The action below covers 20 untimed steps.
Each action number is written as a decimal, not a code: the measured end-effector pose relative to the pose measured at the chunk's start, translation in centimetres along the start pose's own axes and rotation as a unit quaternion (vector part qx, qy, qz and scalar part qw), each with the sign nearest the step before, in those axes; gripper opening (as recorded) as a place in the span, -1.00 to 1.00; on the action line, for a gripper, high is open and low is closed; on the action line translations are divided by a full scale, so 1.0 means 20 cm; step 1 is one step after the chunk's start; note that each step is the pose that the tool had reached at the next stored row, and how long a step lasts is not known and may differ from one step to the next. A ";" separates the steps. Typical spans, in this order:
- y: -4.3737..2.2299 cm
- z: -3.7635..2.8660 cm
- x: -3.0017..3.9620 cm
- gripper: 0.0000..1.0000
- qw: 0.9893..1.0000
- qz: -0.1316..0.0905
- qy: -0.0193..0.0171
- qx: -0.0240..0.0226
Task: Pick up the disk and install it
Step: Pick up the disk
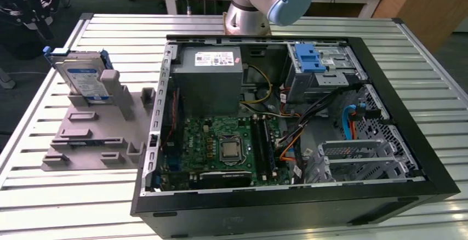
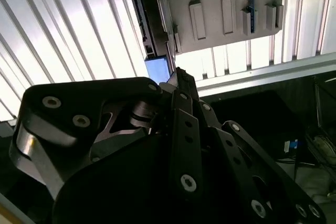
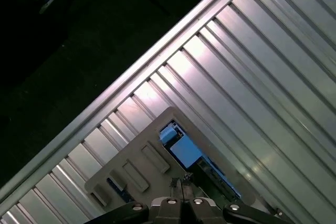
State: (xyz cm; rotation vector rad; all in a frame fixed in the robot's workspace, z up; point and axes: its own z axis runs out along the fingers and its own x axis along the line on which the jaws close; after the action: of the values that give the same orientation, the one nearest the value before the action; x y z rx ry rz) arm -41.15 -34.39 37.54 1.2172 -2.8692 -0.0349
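Observation:
The disk (image 1: 80, 76), silver with a white-and-blue label in a blue carrier, stands on edge in a grey holder (image 1: 95, 136) at the exterior view's left. My black gripper (image 1: 40, 15) hangs above and behind it, apart from it, near the table's far left corner. Its fingers are shut with nothing between them. The first wrist view looks down past the gripper (image 3: 181, 184) at the disk's blue carrier (image 3: 181, 149) and the holder (image 3: 131, 174). The disk's edge (image 2: 160, 3) lies beyond the fingertips (image 2: 181, 80) in the second wrist view.
An open black computer case (image 1: 292, 207) lies flat on the slatted metal table (image 1: 58, 201). Inside are a grey power supply (image 1: 208, 78), a motherboard (image 1: 219, 147), cables and a metal drive cage with a blue latch (image 1: 314, 59). The arm's base (image 1: 252, 4) stands behind the case.

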 end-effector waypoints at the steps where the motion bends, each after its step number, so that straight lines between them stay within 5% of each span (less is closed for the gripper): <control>1: 0.000 0.000 0.000 -0.79 1.000 0.000 0.000 0.000; 8: 0.000 0.000 0.000 -0.79 1.000 -0.002 0.000 0.000; 12: 0.000 0.000 0.000 -0.79 1.000 -0.024 0.001 0.000; 20: 0.000 0.002 0.000 -0.79 0.996 -0.092 0.003 0.001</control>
State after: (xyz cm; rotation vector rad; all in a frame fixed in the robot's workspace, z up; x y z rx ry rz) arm -41.15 -34.39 37.51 1.4752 -2.7434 -0.0312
